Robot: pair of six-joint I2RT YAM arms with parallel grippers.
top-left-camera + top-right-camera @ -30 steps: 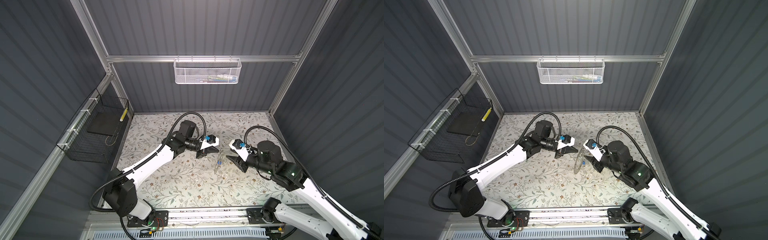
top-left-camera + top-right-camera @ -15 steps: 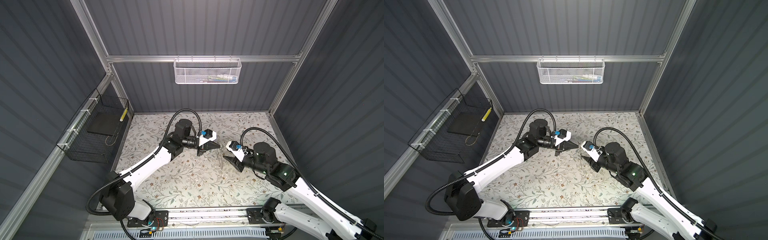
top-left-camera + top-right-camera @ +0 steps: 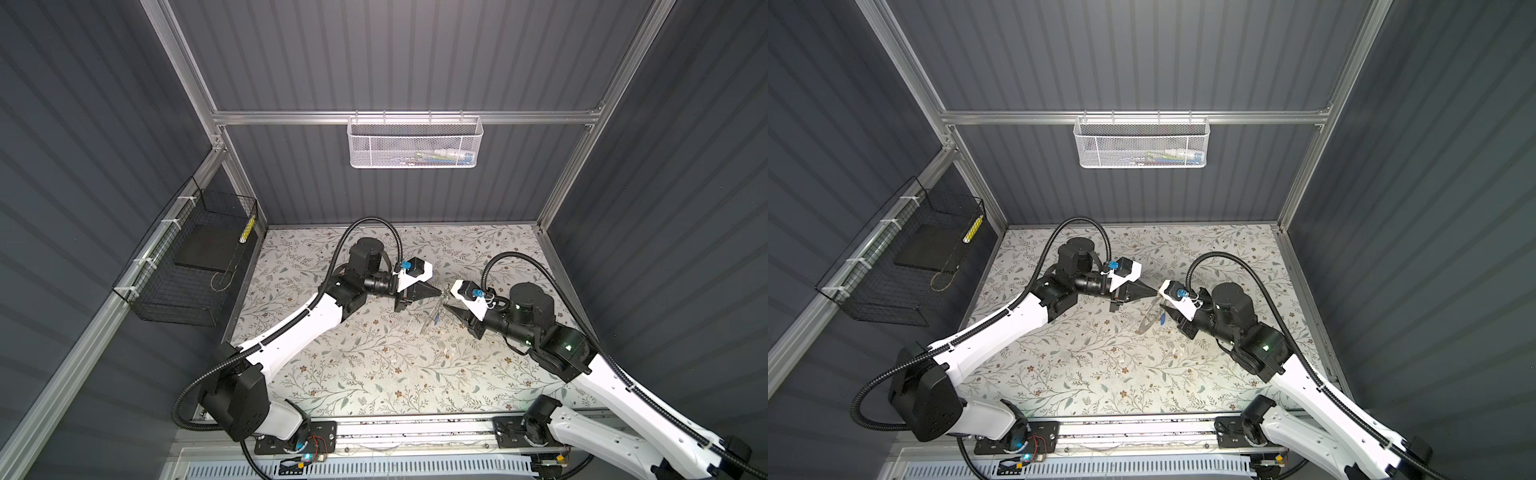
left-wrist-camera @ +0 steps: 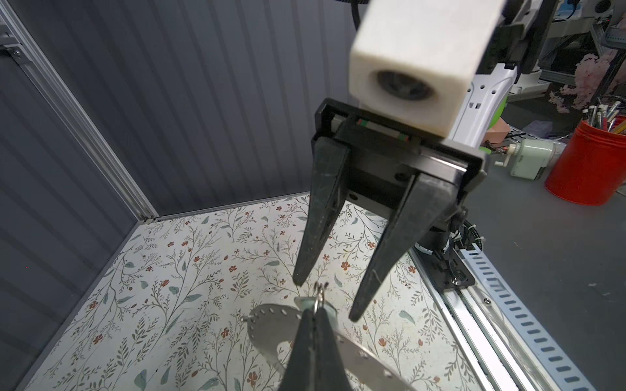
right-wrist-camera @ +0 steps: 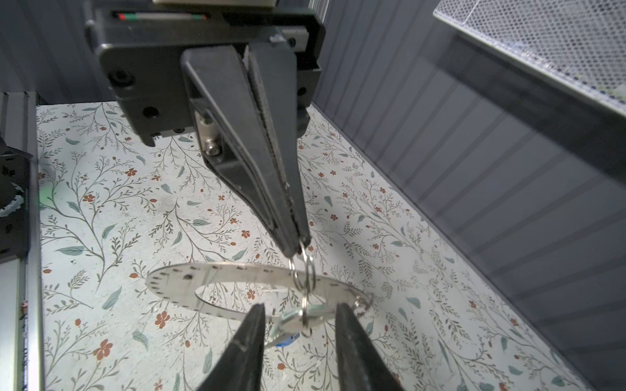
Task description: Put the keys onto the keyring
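Note:
My left gripper [image 3: 438,292] [image 4: 315,309] is shut on a small wire ring, seen at its tip [image 5: 298,247] in the right wrist view. From that ring the keyring [image 5: 176,281] [image 4: 271,321] hangs tilted above the mat; it is a wide flat grey metal ring with small holes around its rim. A whitish key [image 5: 294,320] dangles on the same wire ring, and a blue key [image 5: 286,340] [image 3: 1162,319] hangs just under it. My right gripper [image 5: 299,306] [image 3: 446,307] faces the left one. Its fingers stand apart on either side of the whitish key.
The floral mat [image 3: 374,374] covers the floor. A white mesh basket [image 3: 413,143] hangs on the back wall and a black wire basket [image 3: 187,266] on the left wall. A metal rail [image 3: 415,430] runs along the front edge.
My right gripper has come in leftward to the hanging keys, and its fingers have narrowed around the whitish key. The left gripper stays shut and has shifted slightly with the keyring.

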